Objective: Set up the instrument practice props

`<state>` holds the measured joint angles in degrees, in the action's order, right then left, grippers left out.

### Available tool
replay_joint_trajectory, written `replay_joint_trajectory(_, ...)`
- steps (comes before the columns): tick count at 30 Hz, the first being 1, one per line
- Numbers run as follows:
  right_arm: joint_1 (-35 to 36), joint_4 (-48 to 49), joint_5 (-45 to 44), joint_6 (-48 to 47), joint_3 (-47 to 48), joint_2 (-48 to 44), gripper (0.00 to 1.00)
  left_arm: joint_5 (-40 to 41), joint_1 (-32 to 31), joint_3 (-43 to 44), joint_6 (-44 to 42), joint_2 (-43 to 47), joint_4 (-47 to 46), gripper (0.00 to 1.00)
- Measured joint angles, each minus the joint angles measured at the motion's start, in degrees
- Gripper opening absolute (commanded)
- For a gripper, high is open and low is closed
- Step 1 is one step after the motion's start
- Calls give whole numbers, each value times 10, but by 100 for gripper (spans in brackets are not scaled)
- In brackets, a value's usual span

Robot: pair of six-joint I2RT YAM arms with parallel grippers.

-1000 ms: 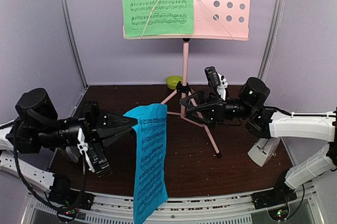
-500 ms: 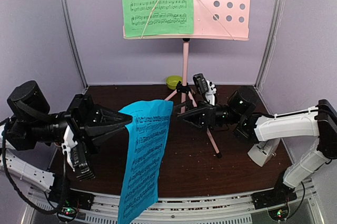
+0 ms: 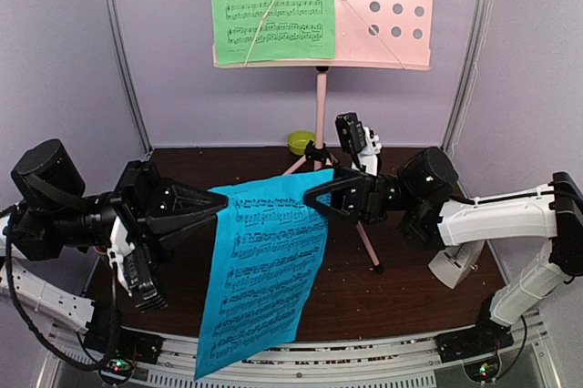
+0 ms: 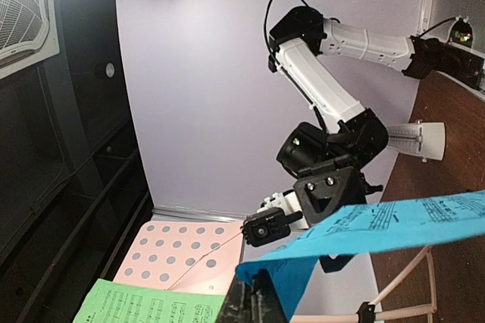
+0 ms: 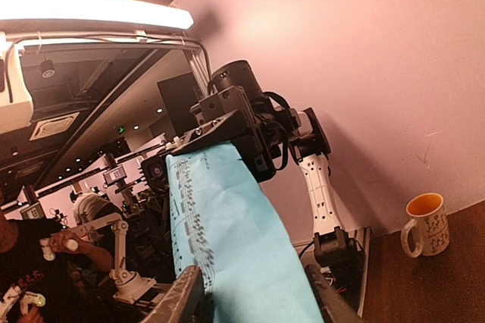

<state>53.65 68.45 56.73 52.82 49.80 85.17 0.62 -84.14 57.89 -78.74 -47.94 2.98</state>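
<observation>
The blue music sheet (image 3: 264, 270) hangs in mid-air over the front of the table. My left gripper (image 3: 221, 201) is shut on its upper left corner, and the pinch shows in the left wrist view (image 4: 258, 296). My right gripper (image 3: 314, 197) is at the sheet's upper right edge. In the right wrist view its jaws (image 5: 254, 293) stand apart with the blue sheet (image 5: 235, 217) between them. The pink music stand (image 3: 387, 5) stands at the back with the green music sheet (image 3: 269, 5) on its left half. The pale metronome (image 3: 453, 265) sits behind my right forearm.
The stand's tripod legs (image 3: 364, 242) spread over the table just behind the right gripper. A small lime-green bowl (image 3: 301, 142) sits at the back wall. A white mug with orange inside (image 5: 424, 224) shows in the right wrist view.
My right gripper moved left to the sheet's free edge and its jaws narrowed. The hanging sheet swung up and spread out to the right. The left arm drew back slightly early on.
</observation>
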Motion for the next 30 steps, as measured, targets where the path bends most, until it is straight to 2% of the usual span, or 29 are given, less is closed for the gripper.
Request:
replay_joint_trajectory(3,0,-36,0,-29,-3,-34,34,25,-2,-1,-10,0,0,0)
replay_joint_trajectory(11,-8,-91,0,-66,-14,-74,35,82,-3,-16,-26,12,1,0)
replay_joint_trajectory(16,-9,-103,0,-66,-16,-74,60,95,-3,-16,-28,18,1,0)
replay_joint_trajectory(19,-10,-95,-2,-61,-18,-70,63,93,-3,-16,-28,20,0,0)
replay_joint_trajectory(21,-10,-81,-2,-56,-18,-61,60,87,-3,-16,-27,19,0,0)
replay_joint_trajectory(30,-6,-45,-2,-30,-22,-24,27,70,-3,-15,-28,19,-2,0)
